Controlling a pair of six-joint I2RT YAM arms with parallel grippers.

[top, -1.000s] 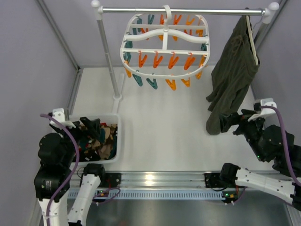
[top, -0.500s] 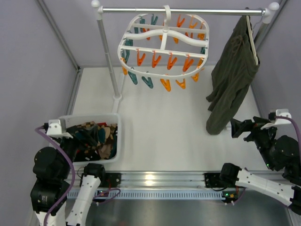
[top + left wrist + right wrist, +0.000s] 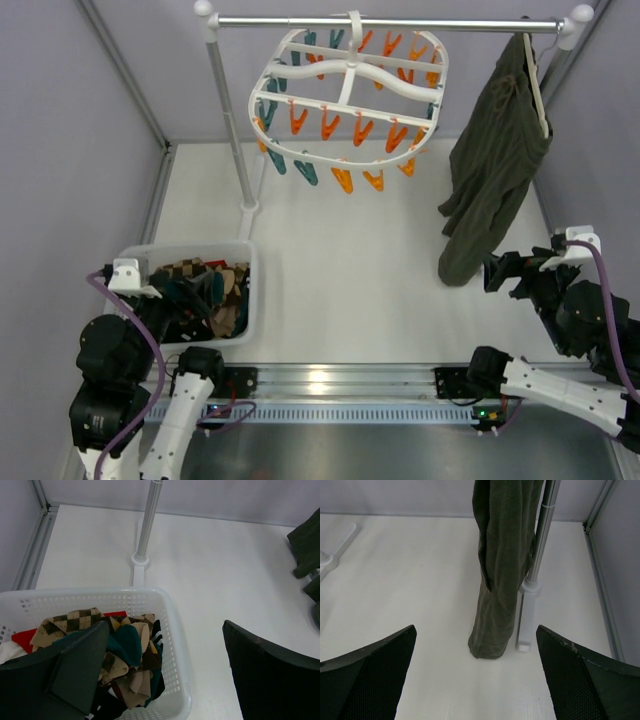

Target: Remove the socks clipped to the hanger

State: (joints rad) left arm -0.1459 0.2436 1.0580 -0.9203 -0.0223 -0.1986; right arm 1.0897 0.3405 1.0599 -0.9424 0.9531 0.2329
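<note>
The hanger [image 3: 345, 95], a white oval frame with orange and teal clips, hangs tilted from the rail [image 3: 390, 22]; no sock shows on its clips. The socks [image 3: 215, 295], argyle, teal and brown, lie heaped in a white basket [image 3: 250, 300] at the near left. My left gripper [image 3: 193, 290] hovers open over that basket. In the left wrist view the socks [image 3: 125, 650] lie by the left finger, and the left gripper [image 3: 165, 680] holds nothing. My right gripper [image 3: 500, 272] stands open beside the hanging garment's bottom end, and the right gripper [image 3: 475, 680] is empty.
A large olive-green garment [image 3: 495, 160] hangs at the rail's right end, its hem [image 3: 492, 640] near the table. The rack's posts [image 3: 232, 120] and white feet [image 3: 526, 625] stand at both ends. Grey walls close in on both sides. The basket rim [image 3: 172, 630] lies below my left fingers.
The hanger has swung and tilted, its front edge shifting left. My left arm drew back slightly, then nearly stopped. My right arm pulled slightly right of the garment. Both grippers stayed open.
</note>
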